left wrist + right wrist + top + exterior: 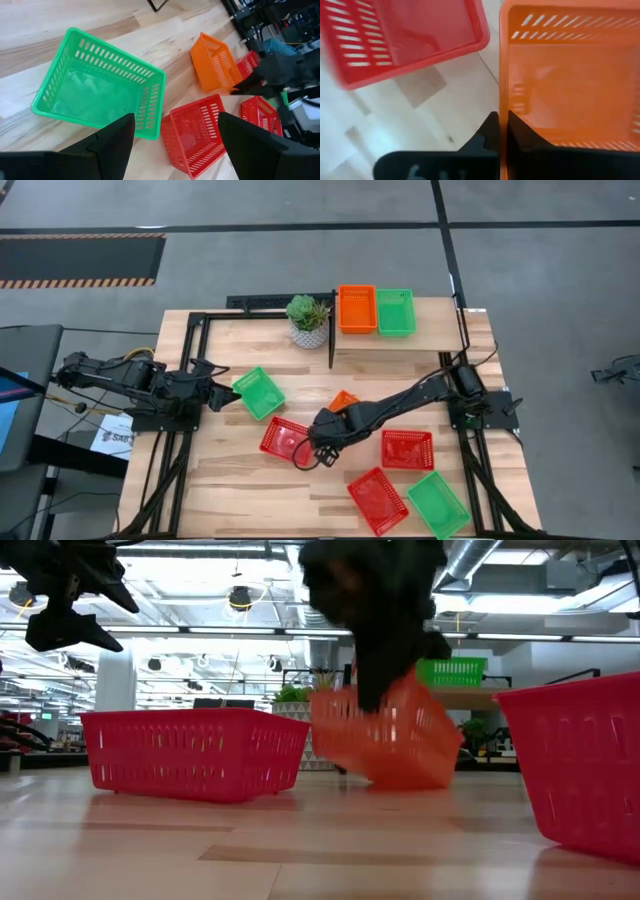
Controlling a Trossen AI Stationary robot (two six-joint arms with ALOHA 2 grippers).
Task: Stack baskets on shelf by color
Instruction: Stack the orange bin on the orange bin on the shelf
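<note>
Your right hand is clamped on the rim of an orange basket, tilted up off the bench mid-table beside a red basket. Your left hand hangs open above a green basket on the left. The shelf at the far side holds one orange and one green basket.

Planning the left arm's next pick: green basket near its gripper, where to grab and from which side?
Take the green basket by a side wall, one finger inside, one outside. It lies upright and open-topped, so come from above. The rim nearest the left gripper looks easiest; its fingers are open. The far corner crowds a red basket. The right gripper holds the orange basket the same way.
</note>
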